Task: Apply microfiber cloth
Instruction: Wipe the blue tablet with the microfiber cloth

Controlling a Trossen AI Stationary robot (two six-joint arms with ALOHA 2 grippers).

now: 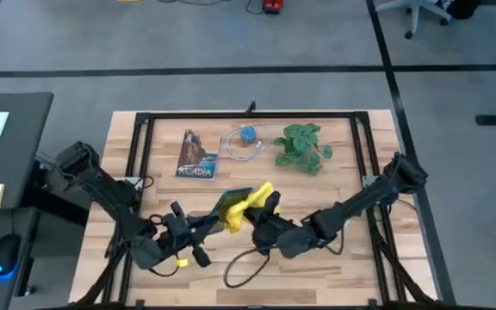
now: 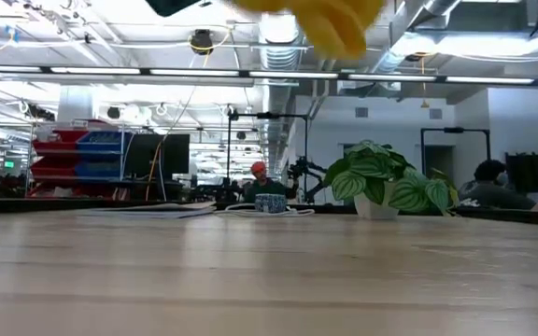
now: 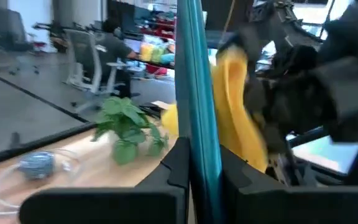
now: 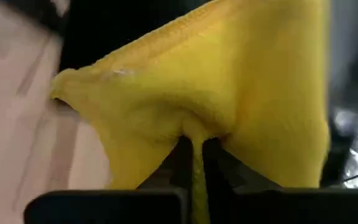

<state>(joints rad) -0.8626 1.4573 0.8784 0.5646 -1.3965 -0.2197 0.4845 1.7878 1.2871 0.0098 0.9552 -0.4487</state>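
The tablet [image 1: 223, 203], dark with a teal back, is held up off the table at front centre, with my left gripper [image 1: 207, 220] shut on it. The left wrist view shows the tablet edge-on [image 3: 194, 87], upright between the fingers. The yellow microfiber cloth [image 1: 254, 198] lies bunched against the tablet's right side, with my right gripper [image 1: 263, 217] shut on it. In the low view the cloth [image 2: 330, 21] hangs high above the table top. In the left wrist view the cloth [image 3: 236, 109] sits between the tablet and the right gripper. My left gripper pinches the tablet's lower edge [image 3: 199, 163] between its two fingers, one on each face. The tablet stands upright on edge, lifted clear of the table. My right gripper pinches a gathered fold of the cloth [image 4: 195, 138] between its two fingers. The cloth bulges out beyond the fingertips [image 4: 185, 155], clear of the table, and lies against the tablet.
At the back of the table lie a book [image 1: 196, 157], a coiled white cable with a blue object [image 1: 246, 139] and a small potted plant [image 1: 302, 147]. A dark cable [image 1: 246, 269] loops near the front edge. A black frame [image 1: 248, 115] borders the table.
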